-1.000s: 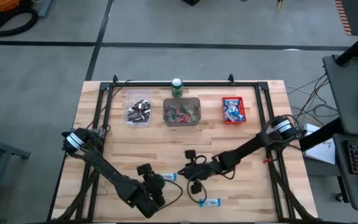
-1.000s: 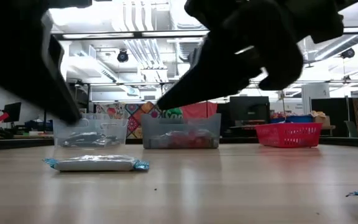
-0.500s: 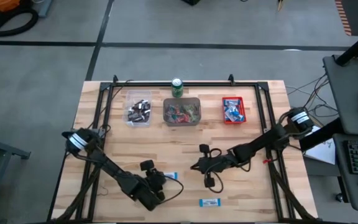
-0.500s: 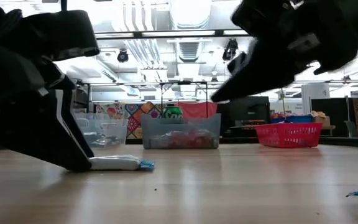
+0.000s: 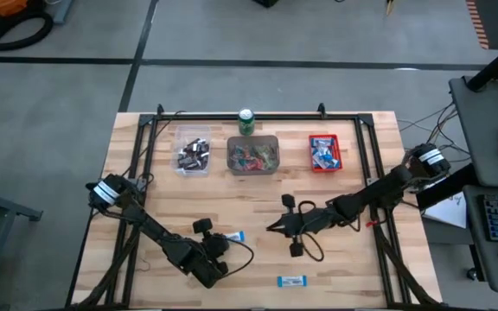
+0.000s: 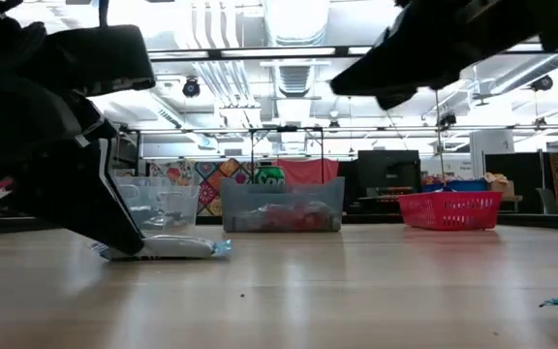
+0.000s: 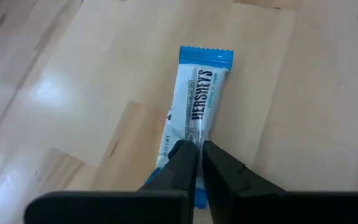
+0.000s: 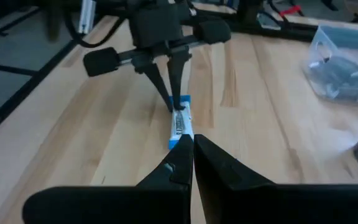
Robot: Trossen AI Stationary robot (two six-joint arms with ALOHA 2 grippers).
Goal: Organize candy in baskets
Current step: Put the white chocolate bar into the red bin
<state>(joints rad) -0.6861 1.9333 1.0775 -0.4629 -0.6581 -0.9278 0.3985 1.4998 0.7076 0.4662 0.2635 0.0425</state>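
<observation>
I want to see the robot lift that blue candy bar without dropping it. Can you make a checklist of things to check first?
1. Left claw shut on the blue-and-white candy bar: ok, its tips pinch one end of the wrapper.
2. Bar off the table: not ok, it lies flat on the wood.
3. Right claw out of the way: ok, it is shut, holds nothing and hangs to the bar's right, apart from it.
4. Red basket ready: ok, it already holds blue-and-white bars.
5. Path to the basket: cannot tell, the right arm stretches across that side.
6. Other loose bar waiting: ok, it lies near the front edge.
</observation>
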